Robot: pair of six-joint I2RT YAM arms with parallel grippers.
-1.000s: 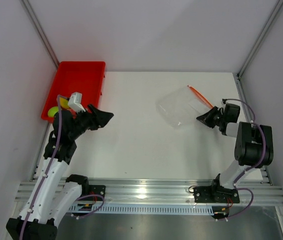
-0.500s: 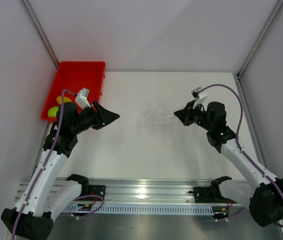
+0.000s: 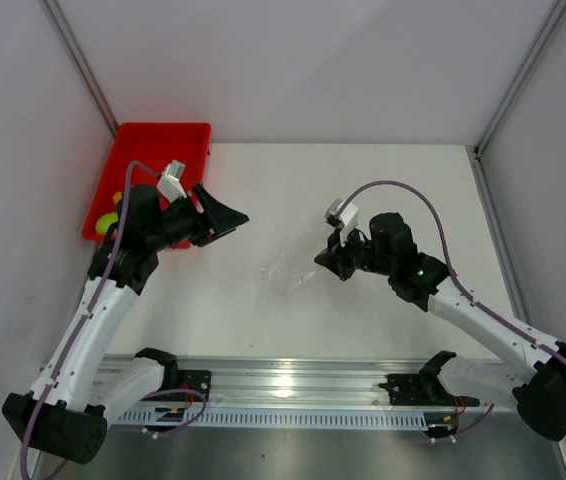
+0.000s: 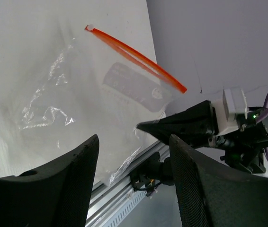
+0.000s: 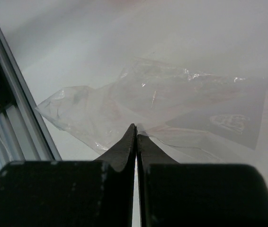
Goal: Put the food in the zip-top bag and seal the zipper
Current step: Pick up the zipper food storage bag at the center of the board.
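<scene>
- The zip-top bag (image 4: pixel 72 85) is seen empty, clear and crinkled, near the middle of the white table (image 3: pixel 383 180), slightly left of centre in the top view.
- The zipper (image 4: pixel 134 56) is shown as a thin orange-red strip crossing the upper middle of the left wrist view. Whether it is sealed cannot be told.
- A grey printed patch (image 4: pixel 135 87) is seen on the bag just below the zipper; its writing is too blurred to be read. The same faint mark is seen at the right of the right wrist view, also unreadable.
- No other brand or text is made out anywhere.
- The right gripper (image 5: pixel 135 133) is seen with its jaws pressed together, and the bag's near edge is pinched at the tips.
- The left gripper (image 3: pixel 228 216) is held with its jaws spread and nothing between them, pointed toward the bag from the left and well apart from it.
- A green toy fruit (image 3: pixel 106 222) and a yellow-orange toy fruit (image 3: pixel 117 200) are seen at the near left corner of the red tray (image 3: pixel 158 155), upper left of the top view, partly hidden by the left arm.
- The pinkish-orange fruit is not made out.
- An aluminium rail (image 3: pixel 293 380) is seen along the bottom of the top view.
</scene>
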